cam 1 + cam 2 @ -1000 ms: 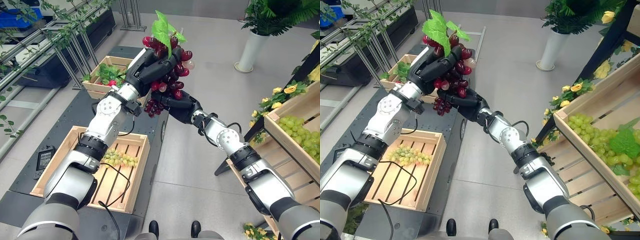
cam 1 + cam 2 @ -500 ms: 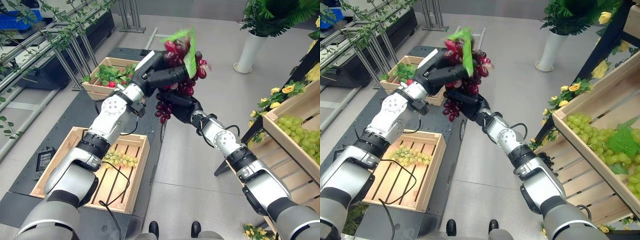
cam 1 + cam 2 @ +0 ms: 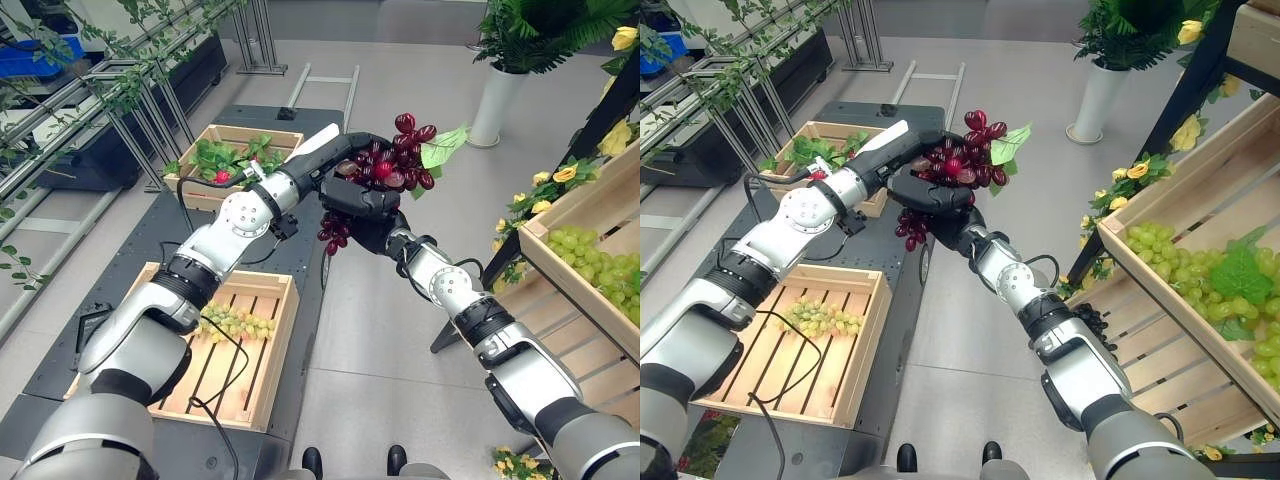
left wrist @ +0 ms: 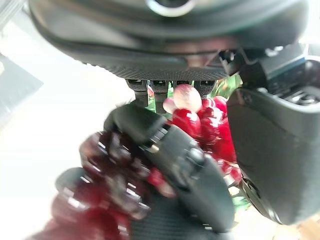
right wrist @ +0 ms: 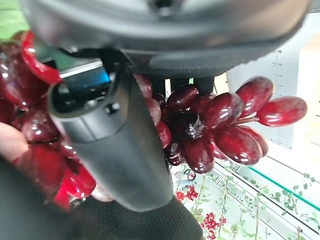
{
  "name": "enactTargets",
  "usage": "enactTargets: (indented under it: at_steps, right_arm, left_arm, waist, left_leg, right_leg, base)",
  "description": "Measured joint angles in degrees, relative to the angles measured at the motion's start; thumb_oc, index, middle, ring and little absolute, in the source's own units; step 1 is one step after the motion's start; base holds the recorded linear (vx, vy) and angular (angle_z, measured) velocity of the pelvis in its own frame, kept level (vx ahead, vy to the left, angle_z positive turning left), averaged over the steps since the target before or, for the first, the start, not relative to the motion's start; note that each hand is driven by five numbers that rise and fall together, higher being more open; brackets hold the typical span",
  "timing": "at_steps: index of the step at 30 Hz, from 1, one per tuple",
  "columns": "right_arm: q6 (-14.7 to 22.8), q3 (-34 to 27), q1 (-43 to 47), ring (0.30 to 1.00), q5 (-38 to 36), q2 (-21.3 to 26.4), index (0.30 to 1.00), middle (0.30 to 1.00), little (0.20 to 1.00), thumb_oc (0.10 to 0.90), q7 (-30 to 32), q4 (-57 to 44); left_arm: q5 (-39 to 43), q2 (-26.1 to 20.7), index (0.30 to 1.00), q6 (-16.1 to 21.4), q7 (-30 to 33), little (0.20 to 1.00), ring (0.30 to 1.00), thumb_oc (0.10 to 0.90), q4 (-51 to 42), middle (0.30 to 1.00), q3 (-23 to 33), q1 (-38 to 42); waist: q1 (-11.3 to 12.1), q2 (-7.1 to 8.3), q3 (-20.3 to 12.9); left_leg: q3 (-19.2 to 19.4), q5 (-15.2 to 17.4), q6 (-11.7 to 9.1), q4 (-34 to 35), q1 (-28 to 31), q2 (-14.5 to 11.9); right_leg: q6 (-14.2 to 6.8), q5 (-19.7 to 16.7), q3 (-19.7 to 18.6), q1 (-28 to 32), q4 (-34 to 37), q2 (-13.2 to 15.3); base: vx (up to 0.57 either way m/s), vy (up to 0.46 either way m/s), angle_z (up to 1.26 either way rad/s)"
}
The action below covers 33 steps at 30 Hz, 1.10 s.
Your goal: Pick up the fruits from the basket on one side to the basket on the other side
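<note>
A bunch of dark red grapes [image 3: 395,172] with a green leaf [image 3: 440,150] hangs in the air between both hands, over the right edge of the dark cart. My left hand [image 3: 345,148] reaches in from the left, its fingers curled over the bunch's upper part. Just under it, my right hand [image 3: 362,205] wraps the bunch from below; its thumb [image 5: 125,145] lies across the red grapes [image 5: 220,125]. In the left wrist view the grapes [image 4: 205,125] sit against dark fingers. A wooden crate [image 3: 283,345] at lower left holds green grapes [image 3: 235,320].
A second crate [image 3: 190,180] with leafy greens and red fruit stands farther back on the cart. Slanted shelf crates [image 3: 565,285] with green grapes [image 3: 600,268] and yellow flowers line the right. A white planter [image 3: 498,105] stands behind, metal racks to the left. Grey floor lies in between.
The bunch has tipped from upright to sideways and moved right and a little down, its leaf now pointing right. Both hands stay on it.
</note>
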<state>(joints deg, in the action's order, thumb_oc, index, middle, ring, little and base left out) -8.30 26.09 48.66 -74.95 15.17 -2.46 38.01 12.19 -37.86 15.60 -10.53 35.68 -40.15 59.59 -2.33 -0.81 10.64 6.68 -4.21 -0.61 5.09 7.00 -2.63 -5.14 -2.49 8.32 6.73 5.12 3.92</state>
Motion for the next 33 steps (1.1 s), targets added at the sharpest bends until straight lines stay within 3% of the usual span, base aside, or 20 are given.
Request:
enactTargets:
  at_steps: [4,8,13,18,23,30,33]
  right_arm:
    - [0.13,-0.80,-0.27,0.300,0.02,0.56,0.300,0.300,0.300,0.400,-0.02,0.78]
    - [1.14,-1.16,-1.65,0.300,0.07,0.69,0.300,0.300,0.300,0.400,-0.02,2.71]
    - [1.14,-1.18,-4.25,0.300,0.13,0.99,0.300,0.300,0.300,0.400,-0.01,2.89]
    - [1.14,-2.28,-7.58,0.300,0.30,0.72,0.300,0.300,0.300,0.400,-0.01,2.89]
    - [1.14,-3.90,-10.86,0.300,0.41,0.65,0.300,0.300,0.300,0.400,-0.01,2.89]
    - [2.16,-5.73,-16.34,0.300,5.40,0.28,0.300,0.300,0.300,0.400,-0.02,2.77]
    - [3.70,-7.41,-22.23,0.300,7.66,-0.01,0.300,0.300,0.300,0.400,-0.11,2.60]
  left_arm:
    - [8.42,-0.44,0.900,0.00,-0.47,0.900,0.900,0.800,0.94,0.900,0.25,-0.20]
    - [15.64,-0.02,0.900,0.78,0.26,0.900,0.900,0.800,1.01,0.900,4.71,-1.69]
    - [15.86,0.57,0.900,5.25,7.87,0.900,0.900,0.800,1.10,0.900,9.97,-3.24]
    - [14.95,2.09,0.900,12.15,20.65,0.900,0.900,0.800,1.07,0.900,16.52,-5.58]
    - [12.65,3.39,0.900,13.91,26.61,0.900,0.900,0.800,1.01,0.900,21.15,-8.27]
    - [9.73,3.75,0.900,13.90,25.38,0.900,0.900,0.800,-1.20,0.900,21.40,-18.16]
    - [11.16,7.25,0.900,13.85,22.11,0.900,0.900,0.800,-3.07,0.900,23.30,-26.86]
  waist:
    - [0.16,-0.01,-0.01]
    - [0.20,0.00,-0.01]
    - [0.13,0.00,-0.01]
    - [0.19,0.01,-0.01]
    - [0.37,0.06,-0.04]
    - [0.29,0.18,-0.11]
    - [0.44,0.30,-0.28]
  left_leg:
    - [-0.02,0.00,0.00,0.00,-0.01,-0.01]
    - [-0.02,0.01,0.00,0.00,-0.02,0.02]
    - [0.02,0.01,0.00,0.01,-0.01,0.00]
    - [0.07,0.01,-0.01,0.02,0.05,-0.01]
    - [0.02,0.01,-0.01,0.02,0.13,-0.01]
    - [0.06,0.03,-0.01,0.04,0.14,0.04]
    - [-0.05,0.11,0.01,0.06,0.14,0.11]
  right_leg:
    - [0.00,0.00,0.01,-0.01,0.00,-0.02]
    - [0.00,0.00,0.00,-0.03,0.00,-0.01]
    - [0.01,-0.01,-0.09,-0.05,0.00,-0.05]
    - [0.02,-0.02,-0.17,-0.03,0.00,-0.08]
    - [0.01,-0.03,-0.17,0.07,0.01,-0.06]
    - [0.00,-0.04,-0.33,0.01,0.01,-0.06]
    - [-0.01,-0.04,-0.50,-0.11,0.01,-0.05]
  base:
    - [0.00,0.000,0.00]
    - [0.00,0.000,0.00]
    - [0.00,0.000,0.00]
    - [0.01,-0.002,0.00]
    - [0.02,-0.003,0.00]
    - [0.00,-0.001,0.00]
    - [0.04,0.011,-0.02]
